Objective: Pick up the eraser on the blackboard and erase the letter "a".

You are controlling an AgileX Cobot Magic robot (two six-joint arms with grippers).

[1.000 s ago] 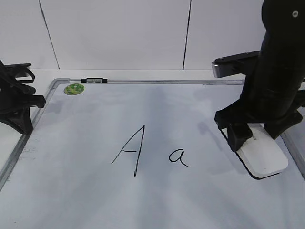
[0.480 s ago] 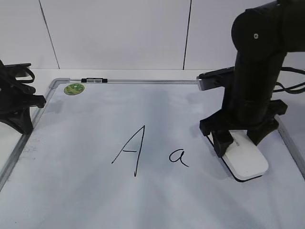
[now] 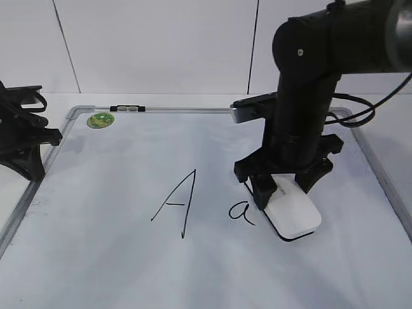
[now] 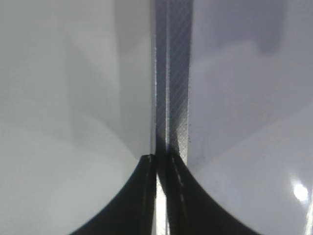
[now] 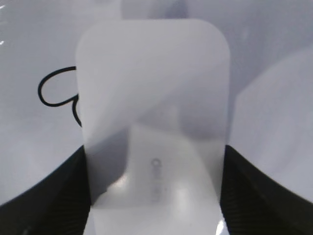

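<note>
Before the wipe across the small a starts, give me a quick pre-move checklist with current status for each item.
1. Right hand clamped on eraser: ok.
2. Eraser flat on blackboard: looks ok, felt contact cannot tell.
3. Letter "a" intact, just left of eraser: ok, right wrist view shows its edge partly covered.
4. Capital A outside the short wipe path: ok.
5. Left hand parked at the frame's left edge: ok.

right pincer (image 5: 155, 196): dark fingers (image 5: 44, 196) pressed both long sides of the eraser (image 5: 154, 98) | eraser: white, faint grey mark on top, covered right part of the letter "a" (image 5: 56, 95) | surface: the blackboard (image 5: 274, 88)
</note>
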